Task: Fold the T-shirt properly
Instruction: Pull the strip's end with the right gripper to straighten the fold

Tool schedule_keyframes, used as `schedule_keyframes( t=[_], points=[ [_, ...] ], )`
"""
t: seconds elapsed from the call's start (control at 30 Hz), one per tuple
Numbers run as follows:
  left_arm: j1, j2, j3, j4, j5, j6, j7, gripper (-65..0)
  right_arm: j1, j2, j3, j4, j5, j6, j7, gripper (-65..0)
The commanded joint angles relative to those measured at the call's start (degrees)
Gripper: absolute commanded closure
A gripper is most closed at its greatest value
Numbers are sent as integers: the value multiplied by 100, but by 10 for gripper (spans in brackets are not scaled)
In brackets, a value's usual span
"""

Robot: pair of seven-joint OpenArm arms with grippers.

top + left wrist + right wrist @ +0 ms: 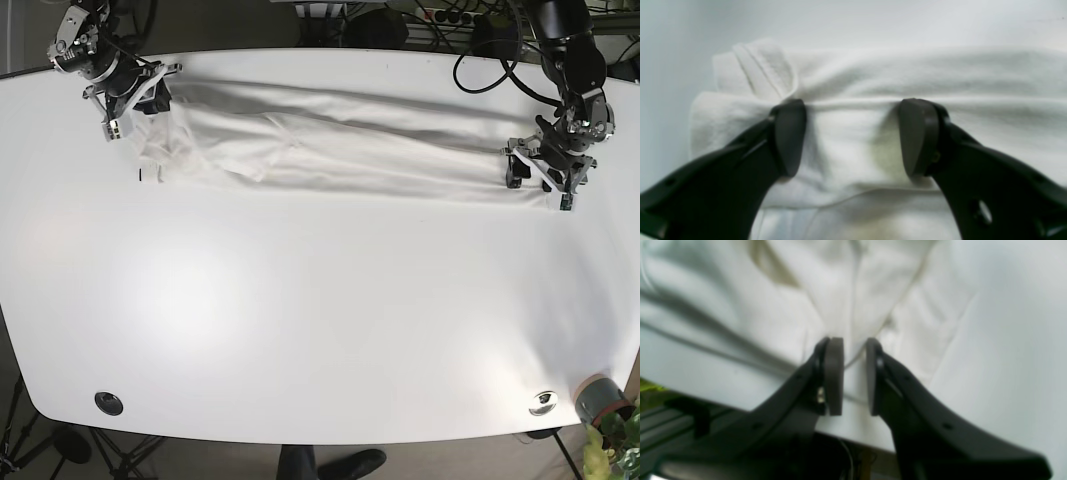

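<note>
The white T-shirt [340,140] lies stretched in a long rumpled band across the far side of the white table [300,300]. My right gripper [854,376] is at its left end [135,95], near the table's far left corner, shut on a bunched fold of the T-shirt [853,290], and creases run out from the pinch. My left gripper [853,136] is at the shirt's right end [545,170]. It is open wide, and its fingers [790,136] press down on either side of a folded ridge of the cloth [873,76].
The table's edge and dark frame parts [690,416] show just below my right gripper. Cables [480,50] hang behind the far edge. A black disc [108,402], a silver disc [543,402] and a potted plant [605,410] sit along the near edge.
</note>
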Motion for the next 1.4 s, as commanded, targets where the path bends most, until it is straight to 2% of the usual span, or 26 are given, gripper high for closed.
schedule_keyframes(
  t=[0.0, 0.2, 0.33, 0.4, 0.67, 0.83, 0.93, 1.13, 1.3, 1.37],
  points=[
    [37, -58, 4, -23, 143, 55, 296, -403, -22, 37, 38, 170, 153, 34, 98, -109],
    [37, -58, 4, -23, 143, 55, 296, -403, -75, 19, 38, 864, 170, 34, 98, -124],
    [37, -49, 4, -23, 143, 55, 296, -403, 128, 28, 38, 908, 162, 34, 98, -228],
    [37, -49, 4, -23, 143, 55, 296, -403, 215, 37, 38, 908, 162, 34, 98, -260],
    [37, -58, 4, -23, 143, 55, 296, -403, 822, 46, 29, 908, 390, 34, 80, -219],
    [37, -58, 4, -23, 143, 55, 296, -403, 1130, 55, -15, 908, 953, 34, 1, -222],
    [46, -58, 4, -23, 143, 55, 296, -403, 1279, 37, -42, 891, 1375, 34, -280, -222],
    [46, -58, 4, -23, 143, 55, 296, -403, 1376, 2, -754, 882, 1990, 34, -597, -217],
    [46, -49, 12, -23, 143, 55, 296, -403, 1367, -148, -1422, 794, 1850, 34, -597, -217],
    [46, -40, 12, -23, 143, 55, 296, -403, 1367, -244, -1492, 759, 1489, 34, -597, -217]
  ],
)
